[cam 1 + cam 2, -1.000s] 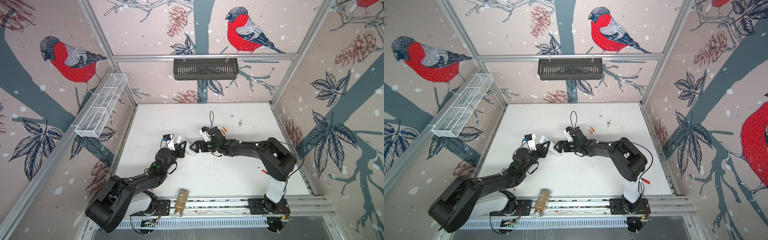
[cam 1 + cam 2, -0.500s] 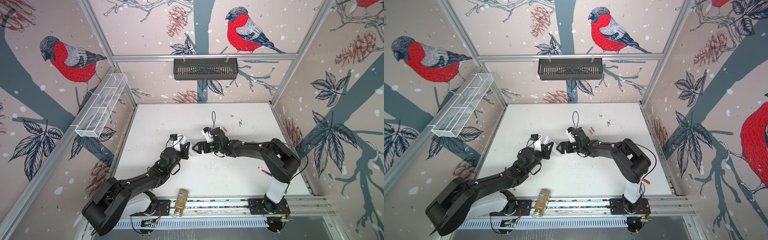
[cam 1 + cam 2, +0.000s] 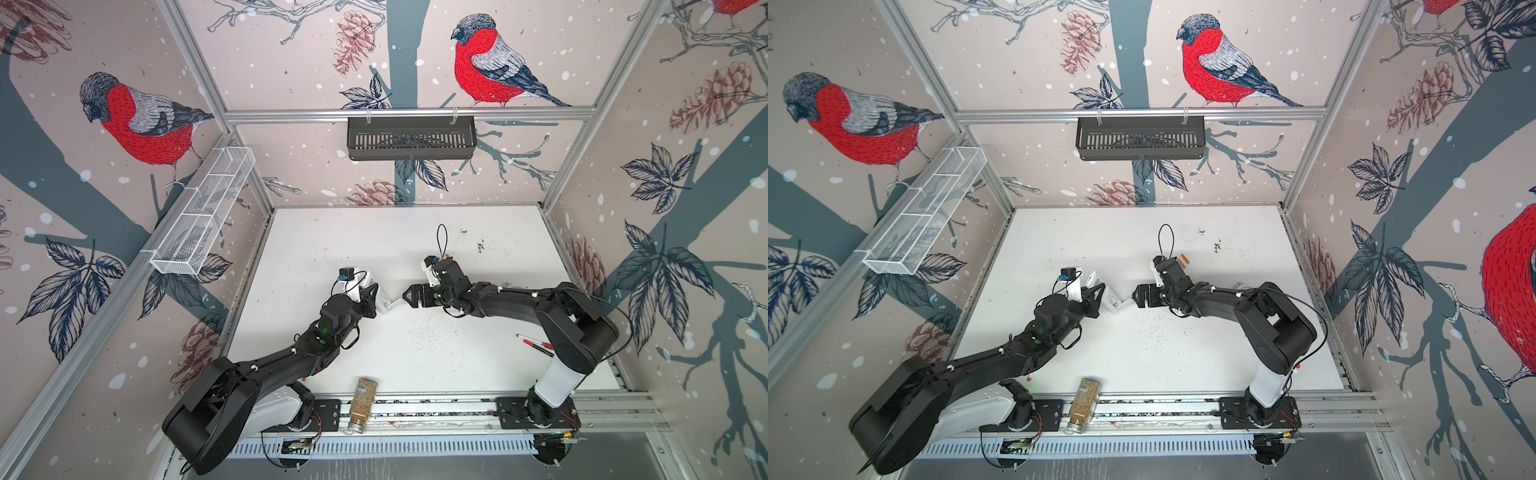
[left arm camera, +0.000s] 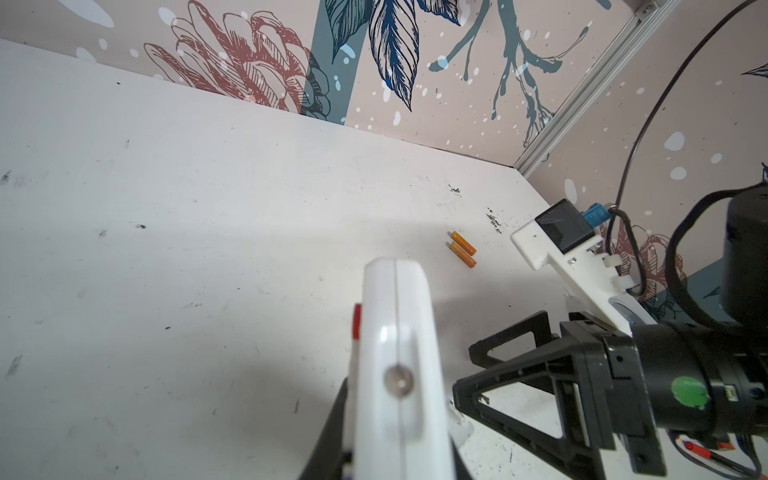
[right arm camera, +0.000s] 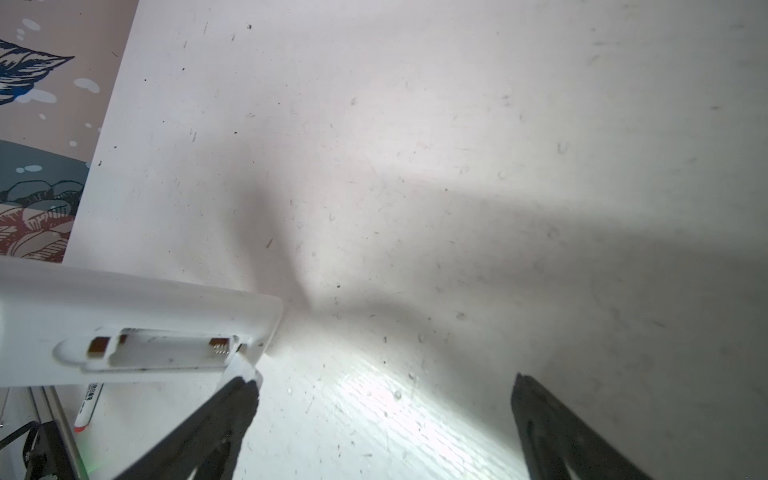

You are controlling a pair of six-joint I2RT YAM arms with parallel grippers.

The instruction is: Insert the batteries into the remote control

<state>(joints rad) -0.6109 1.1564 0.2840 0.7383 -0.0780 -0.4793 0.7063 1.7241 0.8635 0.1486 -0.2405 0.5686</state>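
Observation:
My left gripper is shut on the white remote control, held above the table with one end up. In the left wrist view the remote control fills the space between the dark fingers. In the right wrist view its open battery compartment is empty and shows a spring. A thin white flap at the compartment's end touches one fingertip of my open right gripper, which holds nothing. Two orange batteries lie side by side on the table behind the right wrist.
A white pen and a black pen with red caps lie by the right arm's base. A jar of grains lies on the front rail. A black basket hangs on the back wall and a white wire basket on the left wall.
My left gripper has turned the remote control a little. The right gripper has drawn back to the right, and the white flap now shows between the two.

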